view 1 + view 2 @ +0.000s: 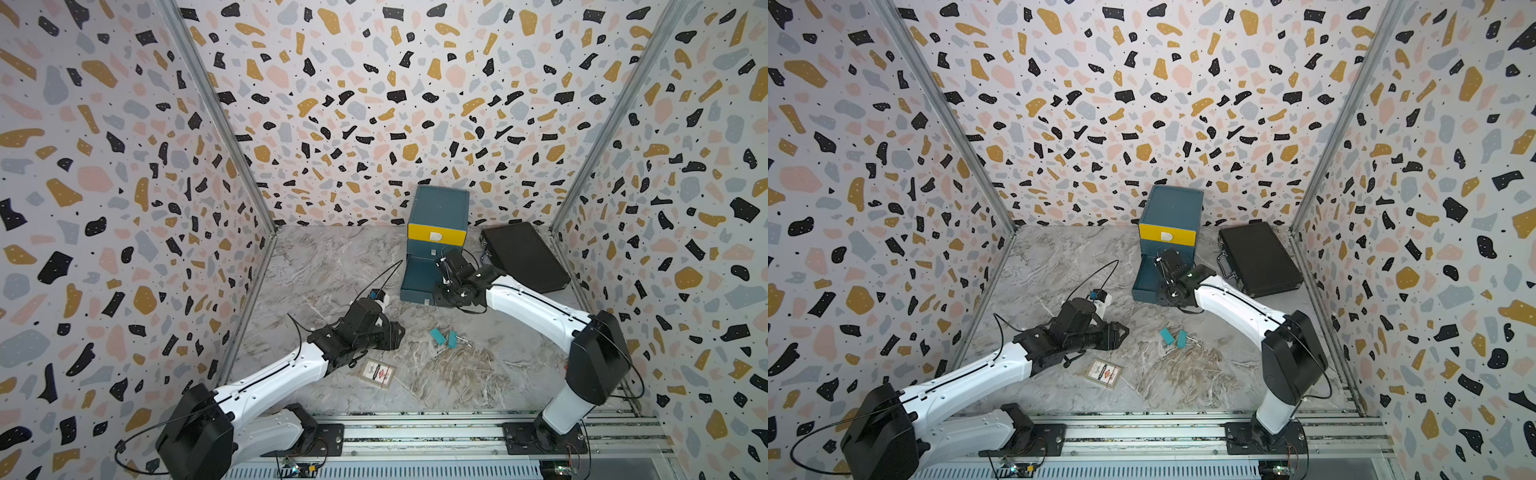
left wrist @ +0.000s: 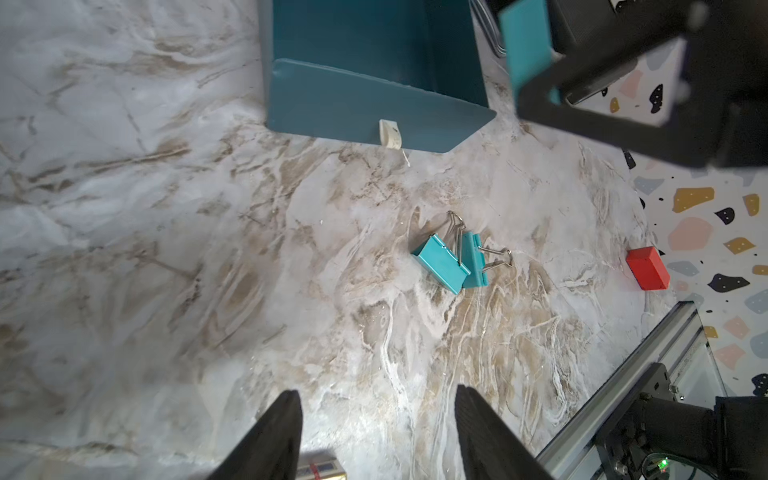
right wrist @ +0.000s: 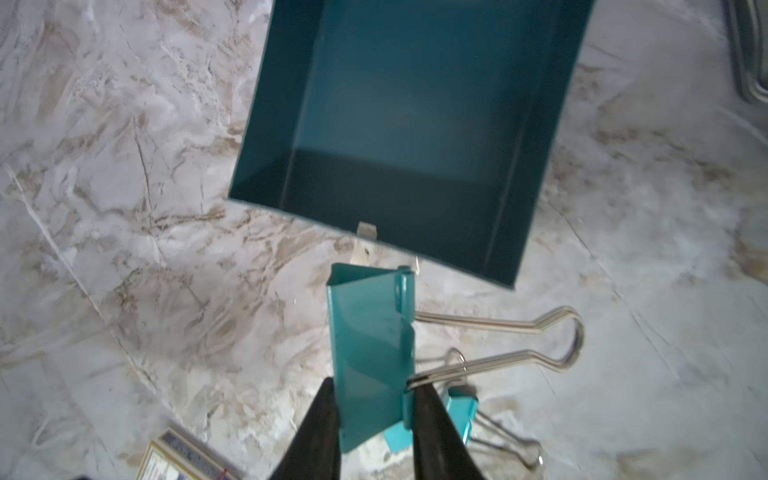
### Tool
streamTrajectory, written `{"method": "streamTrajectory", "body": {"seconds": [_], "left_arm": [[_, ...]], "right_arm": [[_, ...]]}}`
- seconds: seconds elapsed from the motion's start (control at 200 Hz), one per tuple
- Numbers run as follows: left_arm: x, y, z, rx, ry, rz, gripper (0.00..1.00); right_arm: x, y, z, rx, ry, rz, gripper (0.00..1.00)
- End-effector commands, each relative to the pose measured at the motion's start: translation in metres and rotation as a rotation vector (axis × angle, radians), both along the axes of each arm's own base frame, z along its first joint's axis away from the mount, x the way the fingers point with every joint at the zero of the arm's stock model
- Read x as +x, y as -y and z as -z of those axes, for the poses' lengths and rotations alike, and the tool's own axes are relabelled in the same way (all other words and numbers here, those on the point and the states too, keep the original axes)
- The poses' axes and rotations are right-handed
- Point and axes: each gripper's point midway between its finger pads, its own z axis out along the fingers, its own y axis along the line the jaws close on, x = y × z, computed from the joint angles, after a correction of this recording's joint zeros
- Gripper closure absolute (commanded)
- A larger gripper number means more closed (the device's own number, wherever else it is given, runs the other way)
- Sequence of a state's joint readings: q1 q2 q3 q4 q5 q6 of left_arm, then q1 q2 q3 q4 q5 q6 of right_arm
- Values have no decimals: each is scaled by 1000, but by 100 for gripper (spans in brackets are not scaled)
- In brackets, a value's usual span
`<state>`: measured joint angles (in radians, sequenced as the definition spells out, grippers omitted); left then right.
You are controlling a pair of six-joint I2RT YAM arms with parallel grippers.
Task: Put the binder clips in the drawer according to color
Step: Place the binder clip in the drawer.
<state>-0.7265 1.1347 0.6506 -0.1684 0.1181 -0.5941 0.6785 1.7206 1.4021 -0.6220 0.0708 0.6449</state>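
The drawer (image 1: 438,208) is a teal chest with a yellow top front, and its bottom drawer (image 3: 415,208) is pulled out and looks empty inside. My right gripper (image 3: 374,415) is shut on a teal binder clip (image 3: 370,353). It holds the clip upright over the front rim of the open drawer, silver handles sticking out sideways. Two more teal binder clips (image 2: 442,266) (image 2: 473,262) lie touching on the marble table, also in both top views (image 1: 437,336) (image 1: 1168,335). My left gripper (image 2: 378,419) hangs open and empty, short of that pair.
A flat black briefcase (image 1: 525,255) lies right of the chest. A printed card pack (image 1: 377,372) rests on the table under my left wrist. A red block (image 2: 647,268) sits by the right wall. Terrazzo walls close in three sides, and a metal rail (image 1: 415,432) runs along the front.
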Motion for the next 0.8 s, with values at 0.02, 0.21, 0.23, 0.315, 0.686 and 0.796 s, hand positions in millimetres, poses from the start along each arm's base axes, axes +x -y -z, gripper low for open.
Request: {"method": "streamTrajectory", "body": {"seconds": [0.02,0.21,0.23,0.315,0.686,0.796], "left_arm": [[-1,12,0,-19,92,51,37],[-3,28,10,34,163,122,37],[-4,32,9,36,171,135,37],[-3,41,8,55,201,179,37],[3,70,17,151,283,313,35],[6,75,18,163,297,335,35]], "right_arm": [[27,-9,-5,34,-12,-21,83],[54,-13,10,42,-40,7,75],[55,-13,11,42,-43,8,74],[58,-11,14,38,-52,11,72],[49,16,-29,4,46,24,33],[38,42,-40,-1,65,71,36]]}}
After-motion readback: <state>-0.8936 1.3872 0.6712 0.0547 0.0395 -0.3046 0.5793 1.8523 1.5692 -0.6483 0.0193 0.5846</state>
